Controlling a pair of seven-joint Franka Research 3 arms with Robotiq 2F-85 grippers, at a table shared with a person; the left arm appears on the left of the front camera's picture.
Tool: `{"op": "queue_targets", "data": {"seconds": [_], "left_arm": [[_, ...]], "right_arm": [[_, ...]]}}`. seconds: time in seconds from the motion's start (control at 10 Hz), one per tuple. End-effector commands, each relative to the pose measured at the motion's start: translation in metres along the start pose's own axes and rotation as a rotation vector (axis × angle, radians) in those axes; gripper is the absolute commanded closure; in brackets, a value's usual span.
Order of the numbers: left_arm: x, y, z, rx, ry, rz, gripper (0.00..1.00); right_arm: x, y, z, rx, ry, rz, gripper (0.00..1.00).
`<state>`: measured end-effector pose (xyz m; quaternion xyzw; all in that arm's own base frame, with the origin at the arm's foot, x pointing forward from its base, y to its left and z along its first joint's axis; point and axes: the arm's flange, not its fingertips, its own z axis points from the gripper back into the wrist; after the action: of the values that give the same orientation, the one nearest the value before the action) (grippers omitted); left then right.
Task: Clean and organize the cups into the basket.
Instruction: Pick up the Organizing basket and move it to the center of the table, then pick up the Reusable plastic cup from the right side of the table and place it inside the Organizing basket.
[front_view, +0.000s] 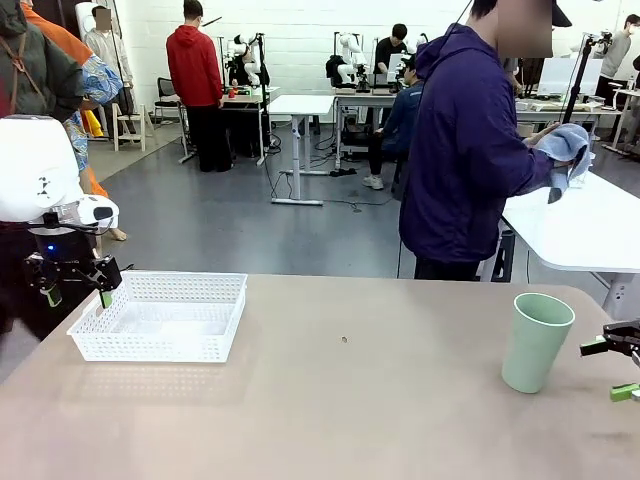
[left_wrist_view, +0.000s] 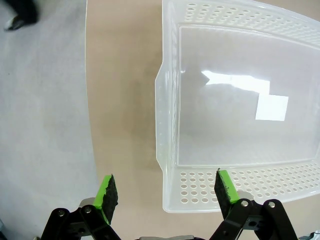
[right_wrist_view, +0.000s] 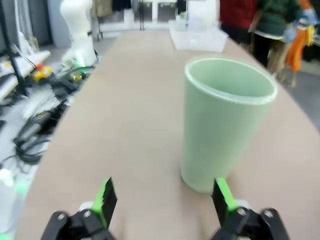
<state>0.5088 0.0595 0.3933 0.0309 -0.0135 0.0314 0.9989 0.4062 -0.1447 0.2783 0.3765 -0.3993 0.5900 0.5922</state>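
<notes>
My left claw (front_view: 77, 292) hangs wide open, empty, over the left edge of the white basket (front_view: 160, 345). Far right on the surface (front_view: 350, 400), the mint cup (front_view: 536, 343) stands upright; I judge it light, stiff and slick, best gripped mid-wall. My right claw (front_view: 608, 370) gapes beside it, empty.

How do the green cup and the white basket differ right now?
The cup is tall, mint green, solid-walled; the basket is low, white, perforated. The cup stands at the table's right near the right claw; the basket sits left, near the left claw. Both are upright and ungripped.
</notes>
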Motion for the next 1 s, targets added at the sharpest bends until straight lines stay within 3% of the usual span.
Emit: {"op": "queue_targets", "data": {"seconds": [0.0, 0.9], "left_arm": [[0.0, 0.0, 0.001, 0.001, 0.001, 0.0, 0.0], [0.0, 0.0, 0.001, 0.001, 0.001, 0.0, 0.0]], "right_arm": [[-0.017, -0.013, -0.008, -0.066, 0.02, -0.092, 0.0], [0.004, -0.036, -0.039, -0.063, -0.122, -0.097, 0.0]]}}
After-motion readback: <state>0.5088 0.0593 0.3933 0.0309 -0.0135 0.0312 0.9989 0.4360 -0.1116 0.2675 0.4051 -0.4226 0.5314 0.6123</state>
